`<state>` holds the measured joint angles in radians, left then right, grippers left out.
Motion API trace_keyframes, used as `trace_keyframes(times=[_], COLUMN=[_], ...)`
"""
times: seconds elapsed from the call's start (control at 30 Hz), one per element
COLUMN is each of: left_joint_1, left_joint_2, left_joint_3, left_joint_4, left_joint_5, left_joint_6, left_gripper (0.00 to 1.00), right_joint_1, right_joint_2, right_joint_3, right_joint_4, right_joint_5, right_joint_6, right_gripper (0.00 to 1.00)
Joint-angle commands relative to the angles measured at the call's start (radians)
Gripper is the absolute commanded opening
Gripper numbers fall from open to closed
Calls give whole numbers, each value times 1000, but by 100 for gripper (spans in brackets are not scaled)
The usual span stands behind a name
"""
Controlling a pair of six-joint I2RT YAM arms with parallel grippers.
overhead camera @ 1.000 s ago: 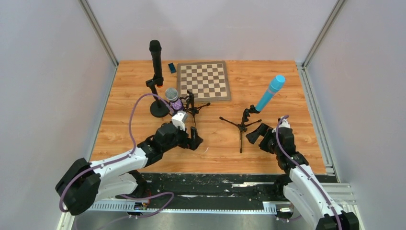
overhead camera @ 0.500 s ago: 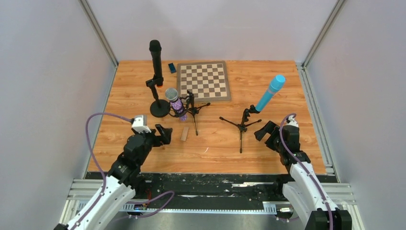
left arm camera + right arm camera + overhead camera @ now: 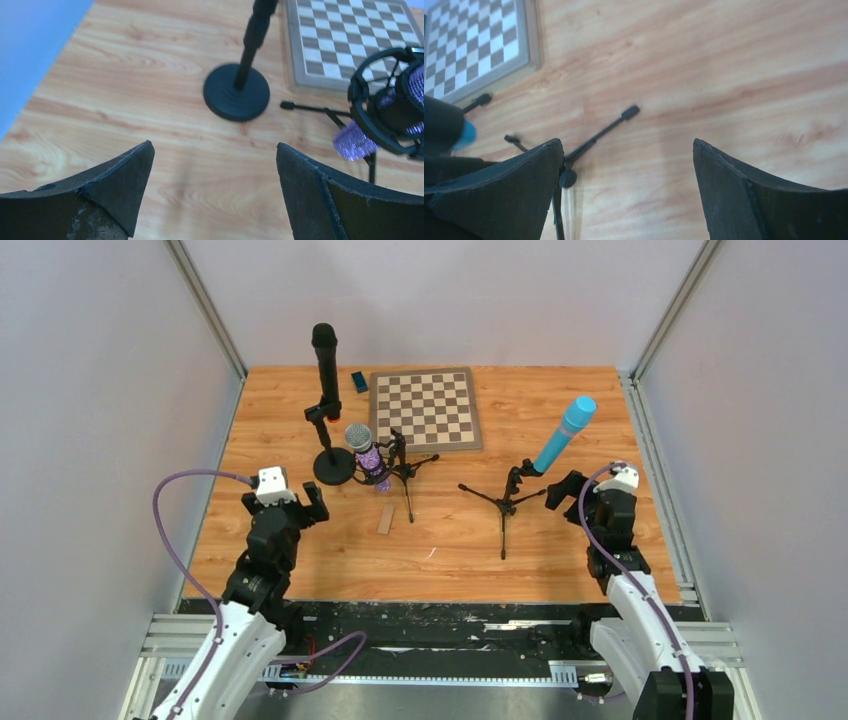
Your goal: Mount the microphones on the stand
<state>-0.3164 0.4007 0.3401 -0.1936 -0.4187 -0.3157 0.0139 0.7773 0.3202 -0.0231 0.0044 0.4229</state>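
Left wrist view: purple microphone (image 3: pixel 357 141) cut by right edge. Small dark object (image 3: pixel 359 382) left of chessboard (image 3: pixel 424 407): too small to identify.

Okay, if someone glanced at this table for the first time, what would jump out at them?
Three mounted microphones: a tall black microphone upright on a round-based stand at the back left, a purple microphone with a silver grille just right of it, and a light blue microphone tilted on a tripod right of centre. A chessboard lies behind them.
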Motion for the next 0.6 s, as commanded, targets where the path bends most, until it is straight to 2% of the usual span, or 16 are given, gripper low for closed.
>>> trace_keyframes(times=[0.0,0.07,0.23,0.4,0.47,0.57], left_joint_1=[42,70,190,282,318,341], left_joint_2=[98,140,234,445,559,721], left_joint_3=[-53,-99,-240,-329,-331,-331], left_joint_4=[372,501,808,1143,1239,1406], left_joint_5=[-7,8,114,330,383,390], left_joint_6=[247,279,300,313,302,303], left_gripper=[100,100,100,100,100,100], right_joint_1=[-5,1,7,25,56,87], right_joint_2=[-26,-49,-19,100,182,337], right_joint_3=[-62,-125,-214,-315,-338,-297], right_joint_4=[314,435,615,929,1058,1175], right_joint_5=[64,77,146,247,259,266], right_joint_6=[-146,-181,-256,-266,-325,-414], right_gripper=[100,100,100,100,100,100])
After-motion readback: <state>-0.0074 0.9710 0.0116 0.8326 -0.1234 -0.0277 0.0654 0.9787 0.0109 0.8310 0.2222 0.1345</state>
